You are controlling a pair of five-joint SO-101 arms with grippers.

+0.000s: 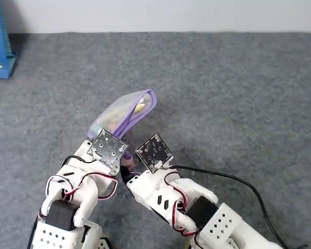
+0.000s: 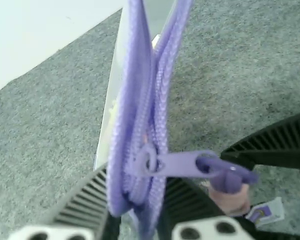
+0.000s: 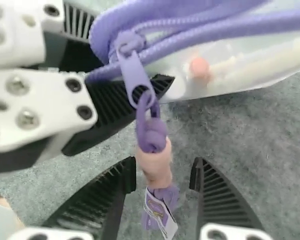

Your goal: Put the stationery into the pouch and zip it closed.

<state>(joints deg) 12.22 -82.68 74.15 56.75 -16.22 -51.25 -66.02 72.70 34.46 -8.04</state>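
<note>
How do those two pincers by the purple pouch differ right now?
The left pincer is clamped shut on the pouch's zipper end; the right pincer stands open. The left grips fabric, while the right only straddles the charm hanging from the zip pull, with a gap on one side. Both have ribbed black fingers and sit at the pouch's same end.

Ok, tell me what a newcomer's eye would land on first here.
The purple pouch is held up on edge over the grey table, one end clamped in the left claw, with stationery showing through its clear side. From its zipper pull a pink charm hangs inside the open right claw.
</note>
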